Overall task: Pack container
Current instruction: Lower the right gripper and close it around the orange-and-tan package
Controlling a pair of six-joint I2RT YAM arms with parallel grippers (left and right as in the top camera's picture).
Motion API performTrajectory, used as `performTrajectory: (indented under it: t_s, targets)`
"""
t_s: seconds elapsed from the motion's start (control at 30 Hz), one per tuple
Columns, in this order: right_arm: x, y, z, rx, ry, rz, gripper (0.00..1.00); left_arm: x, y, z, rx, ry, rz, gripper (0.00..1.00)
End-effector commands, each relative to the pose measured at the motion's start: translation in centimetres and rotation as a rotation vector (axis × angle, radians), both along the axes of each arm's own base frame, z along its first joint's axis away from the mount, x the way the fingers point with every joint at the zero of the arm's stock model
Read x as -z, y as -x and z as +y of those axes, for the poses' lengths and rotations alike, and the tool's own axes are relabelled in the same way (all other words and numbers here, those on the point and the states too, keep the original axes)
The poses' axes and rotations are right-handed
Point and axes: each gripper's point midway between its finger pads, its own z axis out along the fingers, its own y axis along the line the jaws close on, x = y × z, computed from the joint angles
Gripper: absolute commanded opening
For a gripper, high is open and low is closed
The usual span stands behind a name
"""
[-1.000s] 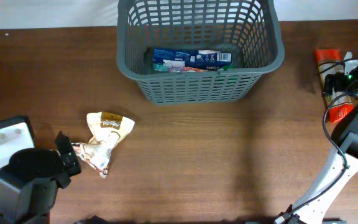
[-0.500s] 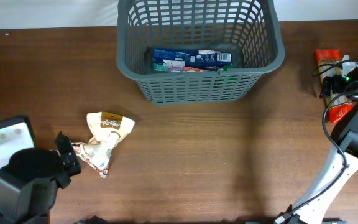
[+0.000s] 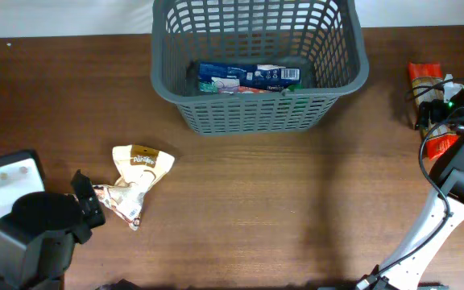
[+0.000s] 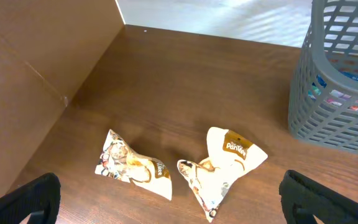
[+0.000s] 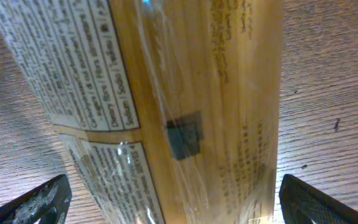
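The container [image 3: 258, 113], a dark grey lattice basket, stands at the far centre and holds several packets [image 3: 248, 77]; its corner shows in the left wrist view [image 4: 334, 93]. Two cream snack packets [image 3: 141, 167] [image 3: 119, 203] lie at the near left, and also show in the left wrist view [image 4: 229, 165] [image 4: 132, 168]. My left gripper [image 3: 87, 201] [image 4: 173, 205] is open and empty high above the table. My right gripper [image 3: 435, 109] [image 5: 179, 205] is open, low over an orange-red packet [image 3: 422, 74] [image 5: 185, 93], with one finger on each side of it.
A white plate [image 3: 6, 177] sits on the left arm's gripper. A brown panel wall [image 4: 36, 81] runs along the table's left side. The right arm's cables [image 3: 425, 169] hang near the right edge. Bare wooden tabletop [image 3: 296, 209] lies between the arms.
The right arm has shifted slightly over the orange-red packet. The left arm, the cream packets and the container have not moved.
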Motion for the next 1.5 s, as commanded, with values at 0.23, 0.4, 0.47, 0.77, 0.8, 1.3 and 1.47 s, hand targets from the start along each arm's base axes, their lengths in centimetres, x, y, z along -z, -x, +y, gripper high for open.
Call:
performTrajectory:
  t_s: [0.23,0.4,0.47,0.77,0.8,1.3,1.47]
  targets:
    - [1.1,0.4,-0.3,0.016,-0.001,0.018,0.99,0.0,-0.1,-0.1,0.004,0.004,0.000,0.99]
    - [1.2,0.5,-0.3,0.016,-0.001,0.018,0.99,0.0,-0.1,-0.1,0.004,0.004,0.000,0.99]
    - [1.2,0.3,-0.4,0.019,0.003,0.010,0.99,0.0,-0.1,-0.1,0.004,0.004,0.000,0.99]
    - [2.2,0.6,-0.2,0.020,-0.008,0.018,0.99,0.0,-0.1,-0.1,0.004,0.004,0.000,0.99]
    - [2.4,0.7,0.0,0.020,-0.012,0.024,0.99,0.0,-0.1,-0.1,0.004,0.004,0.000,0.99]
    - [3.3,1.3,0.3,0.020,-0.021,0.043,0.61,0.0,-0.1,-0.1,0.004,0.003,0.000,0.99]
    - [3.3,1.3,0.3,0.018,-0.022,0.044,0.36,0.0,-0.1,-0.1,0.004,0.003,0.000,0.99]
